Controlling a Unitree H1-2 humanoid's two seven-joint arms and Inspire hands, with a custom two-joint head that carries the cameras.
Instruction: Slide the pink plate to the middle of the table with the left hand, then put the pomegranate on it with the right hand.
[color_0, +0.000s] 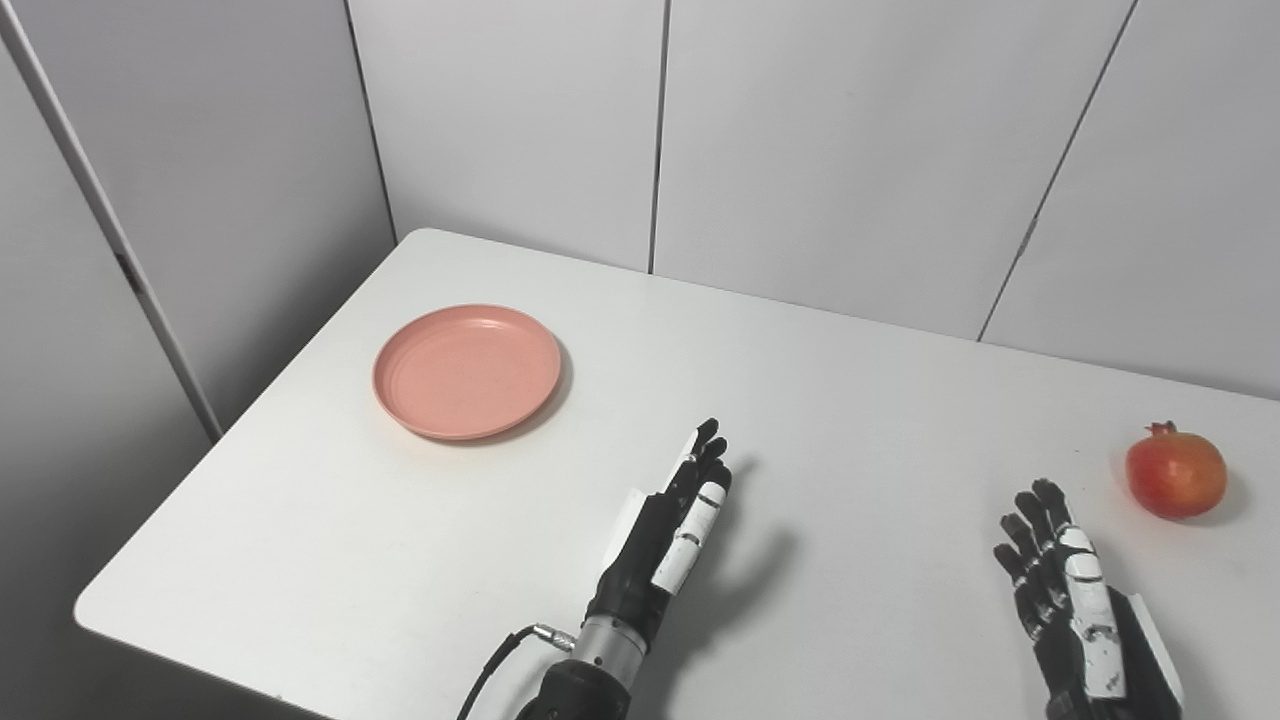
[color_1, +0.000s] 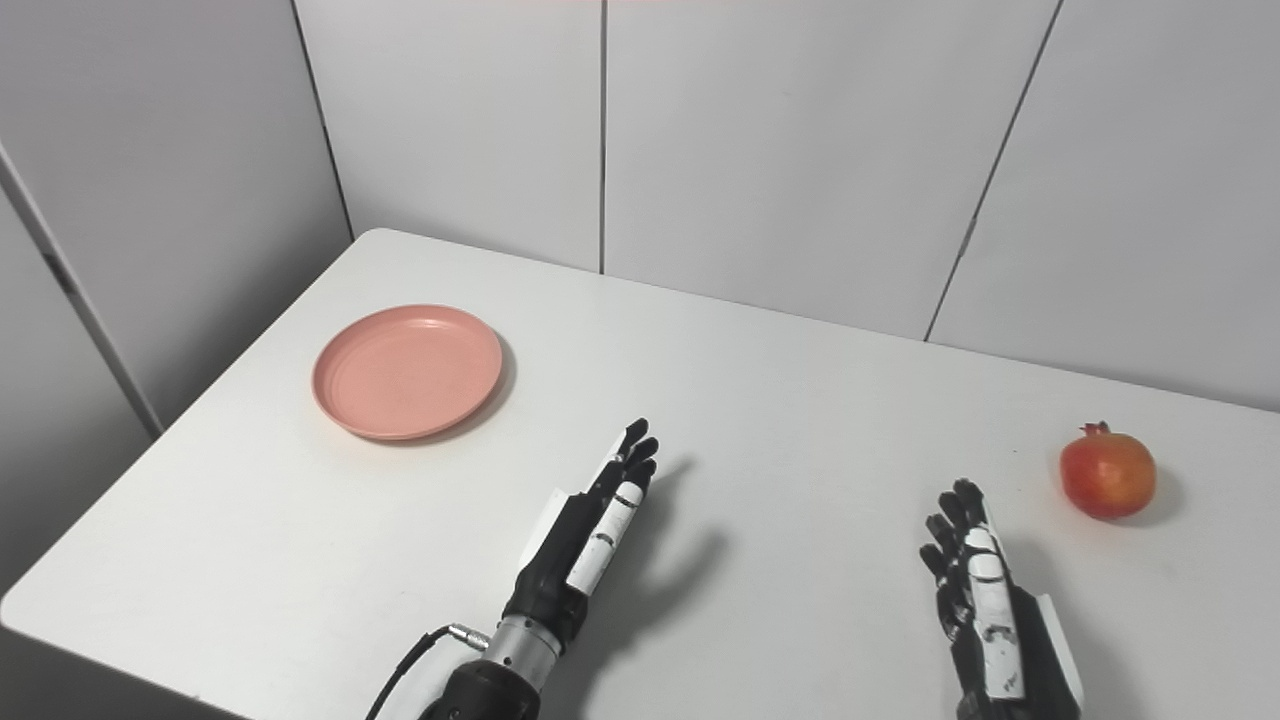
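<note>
The pink plate lies empty on the left part of the white table. The red pomegranate stands at the right side of the table. My left hand is open with fingers stretched forward, above the table near the front middle, to the right of the plate and apart from it. My right hand is open near the front right, below and left of the pomegranate, not touching it. Both hands hold nothing.
Grey wall panels stand close behind the table. The table's left edge and rounded back-left corner lie near the plate. A cable hangs from my left wrist.
</note>
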